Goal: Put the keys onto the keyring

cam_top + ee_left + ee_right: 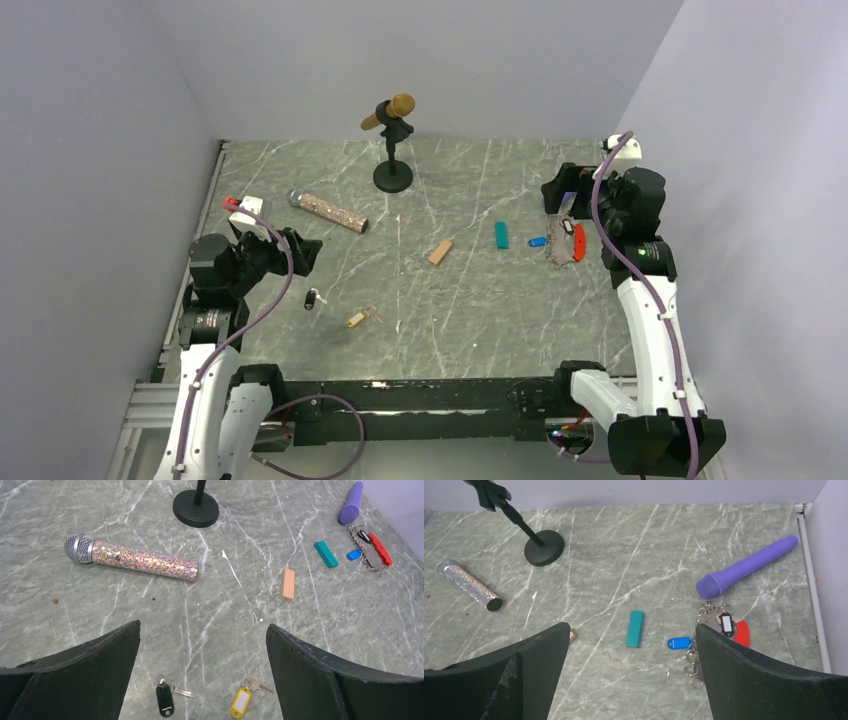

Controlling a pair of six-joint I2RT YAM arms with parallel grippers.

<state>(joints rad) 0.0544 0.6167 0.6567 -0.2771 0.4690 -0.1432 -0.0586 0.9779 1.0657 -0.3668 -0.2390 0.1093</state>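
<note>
Both claws wide, empty; left gripper (202,630) near black key (165,702) & yellow key (241,700); right gripper (633,630) by blue key (679,642), just beside floppy keyring (693,661); all prob. light, slippery; pinch by plastic heads.

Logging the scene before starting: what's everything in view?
microphone on stand: 1, gold on black, far centre
glitter microphone: 1, silvery-pink, lying left
purple stick: 1, purple, far right
teal block: 1, teal, centre-right
salmon block: 1, salmon, centre
black-tagged key: 1, black, near left
yellow-tagged key: 1, yellow, near left
blue-tagged key: 1, blue, beside keyring
keyring: 1, silvery, red fob, right
left gripper: 1, black, open, left
right gripper: 1, black, open, right
</note>
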